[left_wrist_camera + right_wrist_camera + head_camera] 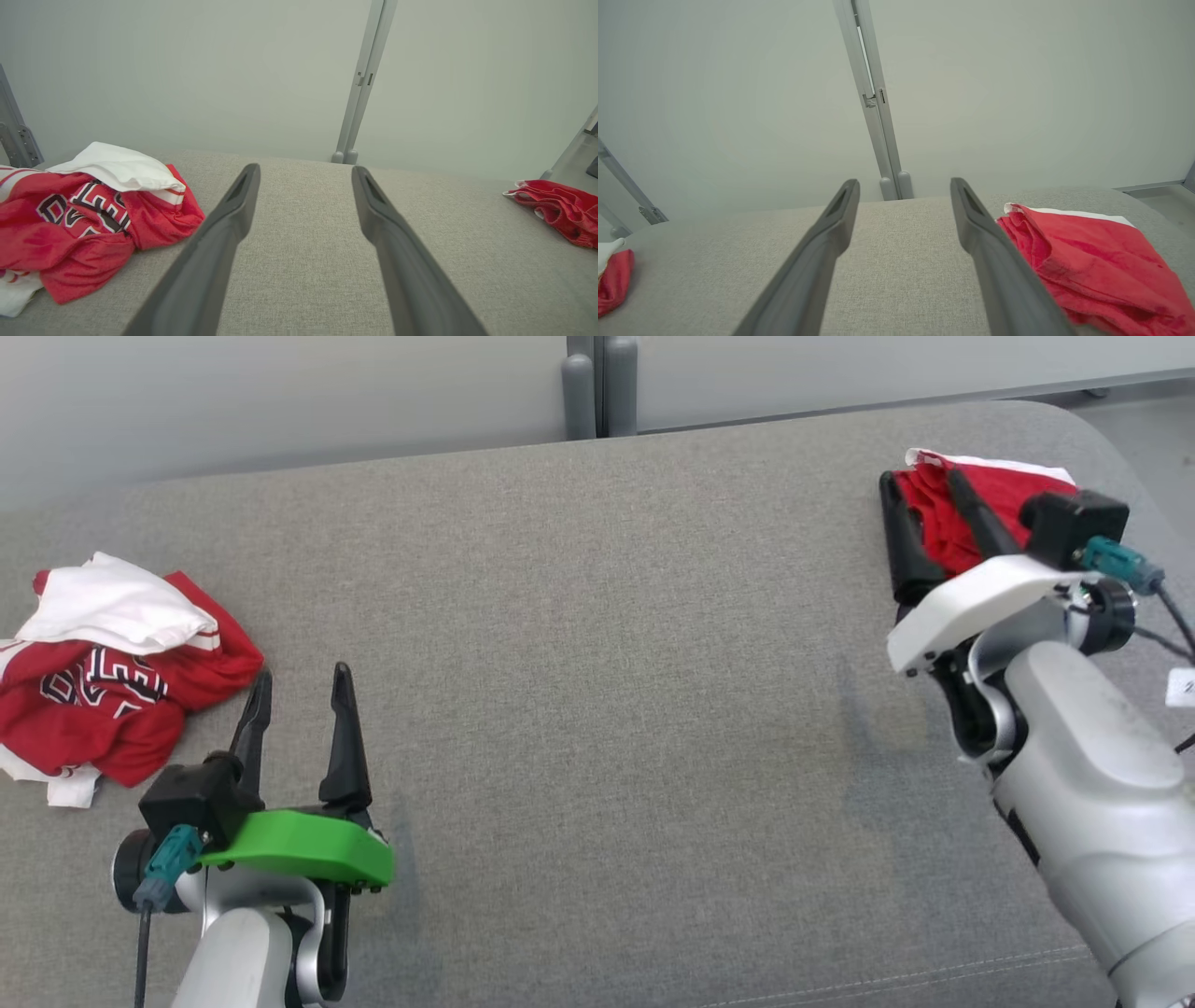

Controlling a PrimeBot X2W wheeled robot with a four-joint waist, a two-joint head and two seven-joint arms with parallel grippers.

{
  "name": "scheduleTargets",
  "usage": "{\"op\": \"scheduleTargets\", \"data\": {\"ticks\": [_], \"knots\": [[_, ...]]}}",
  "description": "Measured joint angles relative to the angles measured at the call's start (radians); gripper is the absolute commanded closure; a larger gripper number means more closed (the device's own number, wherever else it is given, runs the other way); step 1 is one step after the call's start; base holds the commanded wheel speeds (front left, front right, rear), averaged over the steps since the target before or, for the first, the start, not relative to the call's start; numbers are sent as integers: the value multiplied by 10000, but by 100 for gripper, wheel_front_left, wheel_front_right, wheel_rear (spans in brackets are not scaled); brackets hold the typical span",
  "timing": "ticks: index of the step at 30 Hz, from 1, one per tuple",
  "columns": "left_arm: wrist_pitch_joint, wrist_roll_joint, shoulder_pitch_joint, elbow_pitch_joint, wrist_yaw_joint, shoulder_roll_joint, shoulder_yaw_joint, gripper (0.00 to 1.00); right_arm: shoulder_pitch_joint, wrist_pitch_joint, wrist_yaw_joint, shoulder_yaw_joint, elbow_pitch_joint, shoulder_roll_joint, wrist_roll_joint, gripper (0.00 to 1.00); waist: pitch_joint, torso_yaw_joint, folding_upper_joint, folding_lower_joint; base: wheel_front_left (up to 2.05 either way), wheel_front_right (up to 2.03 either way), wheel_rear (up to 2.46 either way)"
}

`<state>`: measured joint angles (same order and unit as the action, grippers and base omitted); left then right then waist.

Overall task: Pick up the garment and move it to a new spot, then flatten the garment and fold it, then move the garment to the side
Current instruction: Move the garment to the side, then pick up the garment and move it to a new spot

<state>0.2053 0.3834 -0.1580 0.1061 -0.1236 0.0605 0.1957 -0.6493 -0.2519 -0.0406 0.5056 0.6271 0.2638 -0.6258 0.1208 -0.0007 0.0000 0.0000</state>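
The left gripper point(303, 672) has its jaws released and spread wide, with only the grey fabric of the worktop point(597, 663) between them. A crumpled jersey point(112, 709), red and white with dark letters, lies in a heap just beside the outer side of the left finger, not between the jaws. The right gripper point(920, 476) is also released, with its jaws wide apart over bare fabric. A folded red garment point(1087, 266) with a white edge lies close to the outer side of its right finger, near the far corner of the worktop. I cannot tell if the finger touches it. The two garments are well apart.
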Motion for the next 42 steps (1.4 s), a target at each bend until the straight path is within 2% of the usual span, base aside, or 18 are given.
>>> {"op": "scheduleTargets", "data": {"ticks": [4,7,15,33,42], "knots": [[67,113,362,217,0,-25,-65,0,881,0,-314,-100,-625,-407,161,0,-290,-87,0,0,0,0,0],[69,201,612,326,0,-42,-173,0,1605,0,-424,-205,-936,-619,184,0,-483,-155,0,0,0,0,0],[155,268,1128,460,0,-56,-328,0,2790,0,-677,-391,-1708,-704,709,0,-844,-386,0,0,0,0,0],[173,163,1315,430,0,-67,-318,0,4347,0,-832,-811,-2897,-619,1354,0,-1001,-454,0,0,0,0,0],[249,148,1316,420,0,-86,-197,0,4700,0,-844,-1181,-3344,-568,1526,0,-984,-229,0,0,0,0,0]]}}
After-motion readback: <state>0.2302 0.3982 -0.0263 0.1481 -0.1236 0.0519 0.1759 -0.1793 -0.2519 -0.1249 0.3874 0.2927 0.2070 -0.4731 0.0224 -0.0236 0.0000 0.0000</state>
